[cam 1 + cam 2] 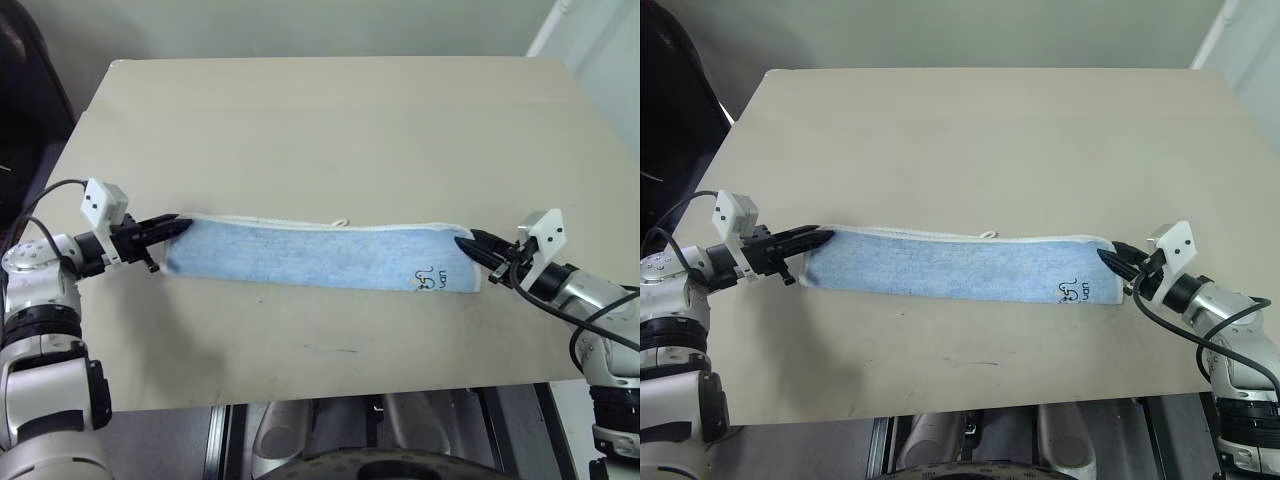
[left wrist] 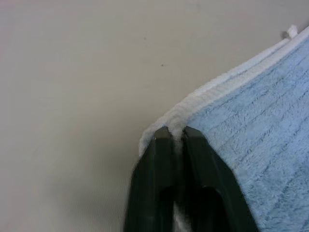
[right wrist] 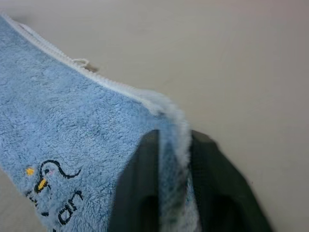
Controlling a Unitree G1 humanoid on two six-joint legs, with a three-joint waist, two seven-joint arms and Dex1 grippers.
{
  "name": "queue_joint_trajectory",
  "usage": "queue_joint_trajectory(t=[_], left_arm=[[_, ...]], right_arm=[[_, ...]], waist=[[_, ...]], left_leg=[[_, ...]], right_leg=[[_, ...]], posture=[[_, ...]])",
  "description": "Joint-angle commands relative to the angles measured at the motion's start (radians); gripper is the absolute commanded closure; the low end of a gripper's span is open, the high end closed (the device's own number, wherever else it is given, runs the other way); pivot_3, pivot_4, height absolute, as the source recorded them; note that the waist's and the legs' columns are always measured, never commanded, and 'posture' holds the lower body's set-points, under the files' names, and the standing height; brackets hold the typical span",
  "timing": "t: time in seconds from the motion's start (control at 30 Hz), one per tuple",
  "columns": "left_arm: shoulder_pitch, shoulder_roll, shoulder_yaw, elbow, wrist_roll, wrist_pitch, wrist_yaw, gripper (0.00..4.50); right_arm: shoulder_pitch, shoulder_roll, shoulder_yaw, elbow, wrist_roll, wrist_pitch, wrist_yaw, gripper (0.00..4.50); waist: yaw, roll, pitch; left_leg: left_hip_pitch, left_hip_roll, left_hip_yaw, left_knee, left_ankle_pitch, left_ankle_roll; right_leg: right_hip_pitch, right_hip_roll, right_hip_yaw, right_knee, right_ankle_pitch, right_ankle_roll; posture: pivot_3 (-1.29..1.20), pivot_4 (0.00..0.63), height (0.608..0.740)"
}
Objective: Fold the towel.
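Light blue terry cloth with a white stitched border — the towel (image 1: 320, 255) — lies as a long narrow band on the beige table (image 1: 330, 120), nearer the table's front edge than its far one. It looks already doubled lengthwise, since the white border runs along its far edge, with a small loop of thread poking out near the middle. Its long axis runs straight across the table from the robot's left to its right, and the end with the small dark embroidered mark (image 1: 432, 279) points to the right.

Each short end sits in a claw. The left claw (image 1: 172, 228) has its two black fingers close together around the bordered corner, the white edge pinched between the tips. The right claw (image 1: 468, 245) has the fluffy blue edge running between its fingers, which stand a little apart around the cloth; whether they press it or have slackened I cannot tell.

Holding both ends at once keeps the band stretched flat and straight — probably so the next fold, end to end, starts from a tidy strip.
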Motion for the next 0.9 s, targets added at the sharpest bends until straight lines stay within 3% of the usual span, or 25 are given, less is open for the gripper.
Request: queue_joint_trajectory(t=[0.03,0.23,0.3,0.6,0.8,0.9], left_arm=[[-0.016,-0.002,0.02,0.003,-0.003,-0.026,0.03,2.78],[-0.023,-0.022,0.047,-0.005,-0.02,-0.072,0.085,0.63],[-0.028,-0.027,0.063,-0.008,-0.029,-0.087,0.107,0.01],[-0.097,-0.045,0.137,0.007,-0.052,-0.209,0.228,0.01],[-0.033,-0.092,0.082,-0.355,-0.219,0.139,0.059,0.01],[0.041,-0.114,0.041,-0.582,-0.295,0.31,0.046,0.01]], right_arm=[[-0.021,-0.01,-0.008,-0.007,0.004,-0.026,0.02,2.2],[-0.036,-0.012,-0.03,0.0,0.02,-0.024,0.023,0.07],[-0.045,-0.012,-0.047,-0.002,0.033,-0.009,0.012,0.0],[-0.061,-0.011,-0.189,-0.084,0.267,0.263,-0.068,0.0],[-0.072,0.003,-0.263,-0.208,0.676,0.622,-0.263,0.0],[-0.07,-0.008,-0.273,-0.197,0.895,0.744,-0.385,0.0]], waist=[[0.0,0.0,0.0],[0.001,0.0,0.0],[0.001,0.0,0.0],[0.003,0.0,0.0],[0.004,-0.002,0.001],[0.004,-0.002,0.001]], left_leg=[[0.0,0.0,0.0,0.0,0.0,0.0],[0.0,0.0,0.0,0.0,0.0,0.0],[0.0,0.0,0.0,0.0,0.0,0.0],[0.0,0.0,0.001,0.0,0.001,0.0],[-0.002,-0.001,0.001,0.0,0.002,0.001],[-0.002,-0.001,0.002,0.0,0.003,-0.002]], right_leg=[[0.0,0.0,0.0,0.0,0.0,0.0],[0.0,0.0,0.0,0.0,0.0,0.0],[0.0,0.0,0.0,0.0,0.0,0.0],[0.001,0.0,0.0,0.0,-0.001,0.002],[0.001,0.0,0.0,0.0,-0.001,0.003],[0.001,0.0,0.0,-0.001,-0.008,0.014]], posture=[[0.0,0.15,0.703],[0.0,0.15,0.703],[0.0,0.15,0.703],[0.0,0.15,0.703],[0.0,0.15,0.703],[0.0,0.15,0.703]])
